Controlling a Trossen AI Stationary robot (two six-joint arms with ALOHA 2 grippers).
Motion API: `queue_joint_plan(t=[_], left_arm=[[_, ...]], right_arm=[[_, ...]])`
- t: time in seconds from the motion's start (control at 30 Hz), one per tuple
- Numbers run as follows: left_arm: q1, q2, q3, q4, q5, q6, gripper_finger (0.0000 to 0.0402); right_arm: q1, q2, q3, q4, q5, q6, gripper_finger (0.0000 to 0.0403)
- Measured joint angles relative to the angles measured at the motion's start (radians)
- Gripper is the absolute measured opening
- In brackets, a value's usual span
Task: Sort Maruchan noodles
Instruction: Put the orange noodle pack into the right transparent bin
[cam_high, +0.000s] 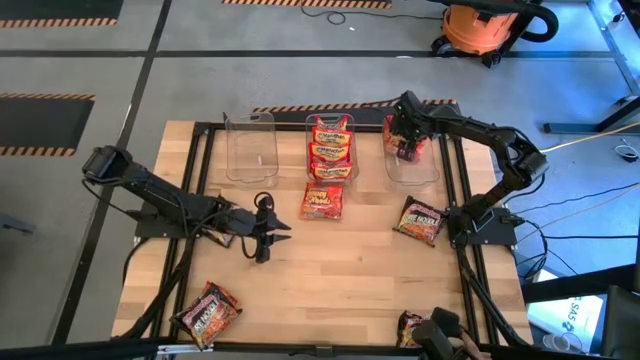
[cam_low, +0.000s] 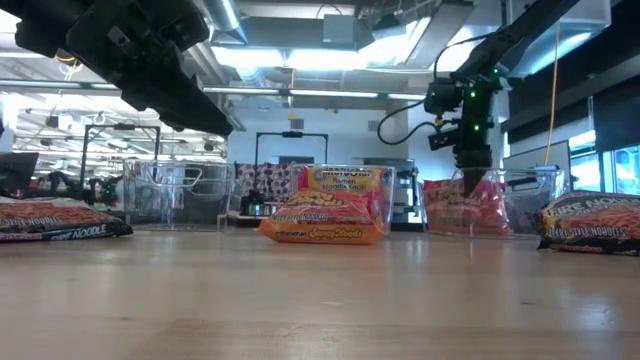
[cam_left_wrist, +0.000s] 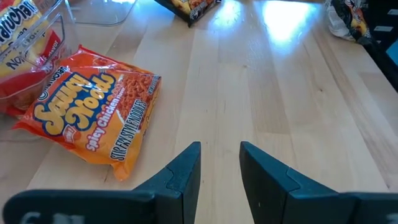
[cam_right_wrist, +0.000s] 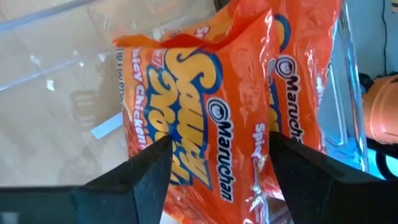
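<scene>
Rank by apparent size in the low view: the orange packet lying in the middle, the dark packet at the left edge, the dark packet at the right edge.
1. Orange packet, largest.
2. Left dark packet and right dark packet: both cut off by the frame, so unranked.

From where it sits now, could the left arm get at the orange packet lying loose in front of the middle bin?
Probably yes. The left gripper, fingers open and empty, hovers beside the orange packet, with only bare table between them; the middle bin stands behind it.
</scene>
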Motion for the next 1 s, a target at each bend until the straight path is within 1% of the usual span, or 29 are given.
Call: queue_joint_plan(t=[0.13, 0.27, 0.43, 0.57, 0.67, 0.8, 0.93, 1.0], left_arm=[[0.000, 0.000, 0.000, 0.000, 0.000, 0.000, 0.0105], [0.000, 0.000, 0.000, 0.000, 0.000, 0.000, 0.0105], [0.000, 0.000, 0.000, 0.016, -0.008, 0.000, 0.0105], [0.000, 0.000, 0.000, 0.027, -0.011, -0.018, 0.0105], [-0.009, 0.000, 0.000, 0.039, -0.013, -0.031, 0.0105], [-0.023, 0.000, 0.000, 0.069, -0.015, -0.030, 0.0105], [-0.045, 0.008, 0.000, 0.121, -0.047, -0.029, 0.0105], [-0.059, 0.022, 0.000, 0.137, -0.060, -0.029, 0.0105]], right_arm=[[0.002, -0.001, 0.003, -0.014, 0.026, 0.022, 0.0248], [0.025, -0.017, 0.055, -0.124, 0.043, 0.080, 0.0248], [0.090, -0.077, 0.146, -0.257, 0.061, 0.190, 0.0248], [0.155, -0.154, 0.175, -0.281, 0.064, 0.293, 0.0248], [0.226, -0.207, 0.174, -0.283, 0.026, 0.363, 0.0248], [0.356, -0.248, 0.173, -0.260, -0.047, 0.464, 0.0248], [0.529, -0.266, 0.123, -0.131, -0.114, 0.537, 0.0248], [0.624, -0.264, 0.088, -0.054, -0.129, 0.561, 0.0248]])
